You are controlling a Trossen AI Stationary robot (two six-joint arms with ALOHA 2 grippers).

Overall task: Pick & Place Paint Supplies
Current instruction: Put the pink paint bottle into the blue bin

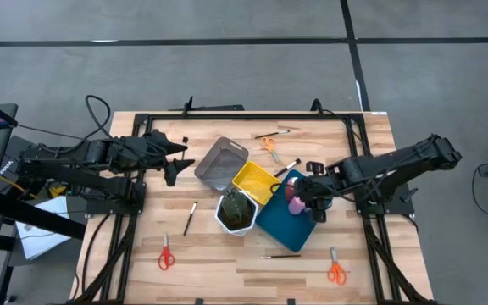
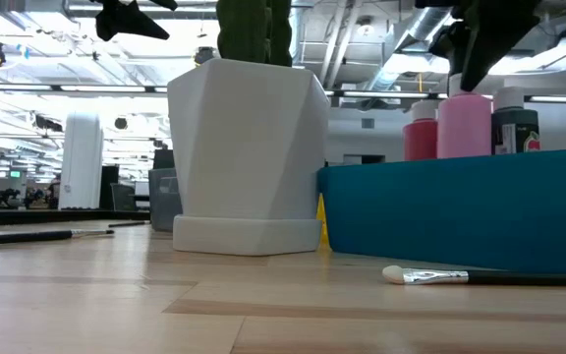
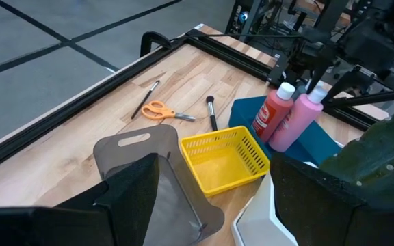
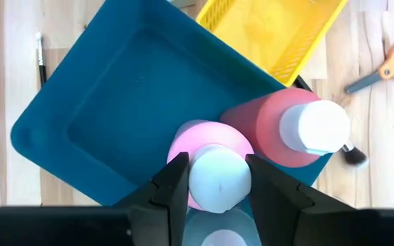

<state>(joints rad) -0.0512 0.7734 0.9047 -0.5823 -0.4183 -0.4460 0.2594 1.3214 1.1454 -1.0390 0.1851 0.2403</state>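
Observation:
A pink bottle (image 4: 187, 147) stands upright in the blue tray (image 4: 108, 116), close beside a red bottle (image 4: 265, 133) and a small grey white-capped bottle (image 2: 515, 123). My right gripper (image 4: 216, 183) is above the pink bottle and shut on it. My left gripper (image 1: 180, 161) hangs open and empty above the table's left part, beside the grey tray (image 1: 221, 163). Loose on the wood lie orange scissors (image 1: 270, 148), red scissors (image 1: 166, 257), another orange pair (image 1: 336, 271) and thin brushes (image 1: 190, 218) (image 1: 280, 256). My right gripper pinches the pink bottle's white cap (image 4: 217, 171) between its two fingers (image 4: 175, 186), one on each side. The fingers come from above and point steeply down. The bottle is upright inside the blue tray. The tray wall hides its base, so I cannot tell whether it rests on the tray floor.
The yellow tray (image 1: 255, 180) sits between the grey tray and the blue one. The white hexagonal pot (image 1: 235, 213) with a green plant stands against the blue tray's left side. A black frame (image 1: 252, 116) borders the table's far part.

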